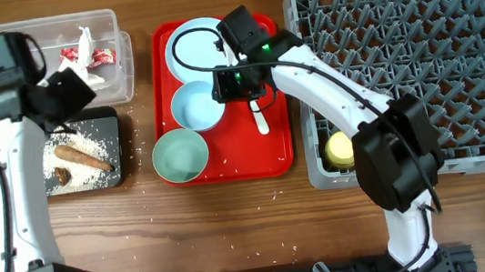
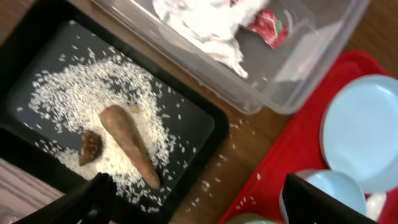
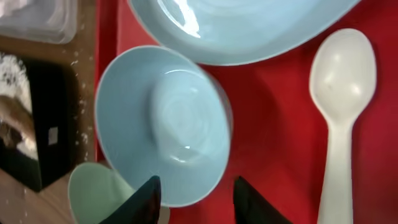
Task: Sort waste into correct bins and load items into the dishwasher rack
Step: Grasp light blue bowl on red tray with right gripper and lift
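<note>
Right claw (image 3: 198, 204), spread apart over pale blue bowl (image 3: 165, 121); an off-centre rim grip could tip it against the mint-green bowl (image 3: 93, 193).

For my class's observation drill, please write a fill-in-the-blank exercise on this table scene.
1. The only dish in the dishwasher rack is the small ___ cup.
2. Rice grains and the brown carrot-shaped stick lie in the ___ tray.
3. The crumpled white tissue lies in the ___ plastic tub.
4. The white plastic spoon lies on the ___ serving tray.

Missing: yellow; black; clear; red.
</note>
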